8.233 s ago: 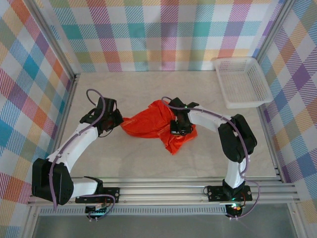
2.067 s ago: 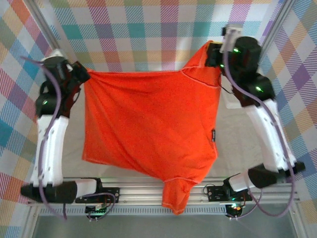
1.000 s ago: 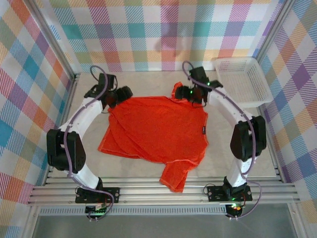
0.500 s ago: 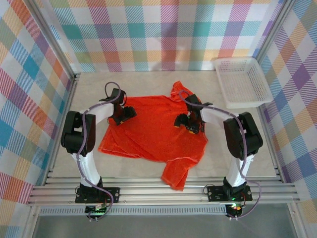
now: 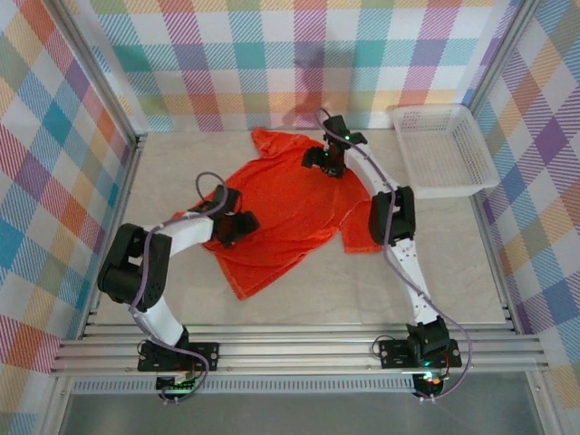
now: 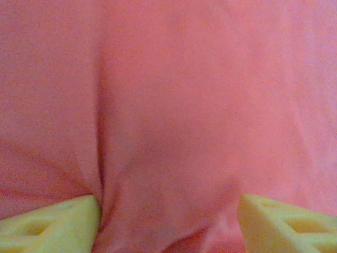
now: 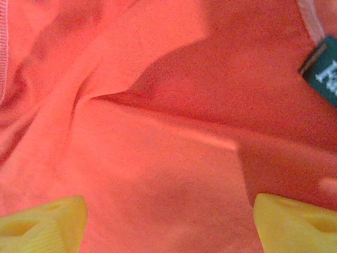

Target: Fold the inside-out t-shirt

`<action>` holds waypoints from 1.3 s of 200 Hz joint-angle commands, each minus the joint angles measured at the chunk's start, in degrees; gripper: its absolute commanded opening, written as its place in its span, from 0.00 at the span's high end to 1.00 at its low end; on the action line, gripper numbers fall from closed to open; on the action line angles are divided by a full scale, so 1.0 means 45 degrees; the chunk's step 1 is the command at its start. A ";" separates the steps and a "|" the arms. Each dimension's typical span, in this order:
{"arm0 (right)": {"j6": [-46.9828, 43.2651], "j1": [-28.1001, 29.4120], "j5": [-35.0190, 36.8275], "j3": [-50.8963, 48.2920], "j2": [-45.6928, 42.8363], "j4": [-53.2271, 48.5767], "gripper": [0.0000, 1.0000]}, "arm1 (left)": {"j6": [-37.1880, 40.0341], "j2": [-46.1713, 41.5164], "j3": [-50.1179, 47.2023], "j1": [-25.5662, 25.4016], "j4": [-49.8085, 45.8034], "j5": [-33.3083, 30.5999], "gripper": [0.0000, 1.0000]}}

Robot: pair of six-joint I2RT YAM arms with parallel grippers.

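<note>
orange cloth of the inside-out t-shirt [image 5: 290, 213] lies spread mid-table [image 5: 453, 272], label [image 7: 322, 74] showing, with the left gripper [image 5: 238, 226] on its near-left part and the right gripper [image 5: 327, 159] by its far edge, both claws apart, seemingly flattening it for folding.

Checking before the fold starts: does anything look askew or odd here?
Yes. The t-shirt lies diagonally, not square to the table, and is wrinkled. A dark label shows on its upper face. No damage visible.
</note>
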 commanded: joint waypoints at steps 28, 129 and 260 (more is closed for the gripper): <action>-0.1012 0.0073 -0.0352 -0.1702 -0.3047 -0.1558 0.14 | -0.0562 -0.0083 0.2354 -0.2522 -0.2598 0.1105 0.30; 0.0771 0.0103 -0.0546 -1.4477 -1.0194 0.3076 0.14 | 0.2905 0.3969 0.8981 -0.0052 -0.5293 0.0795 0.31; -0.1150 -0.0011 -0.0438 -0.5504 -0.2635 -0.0127 0.14 | -0.0008 0.0242 -0.0910 0.0273 -0.0252 0.0920 0.35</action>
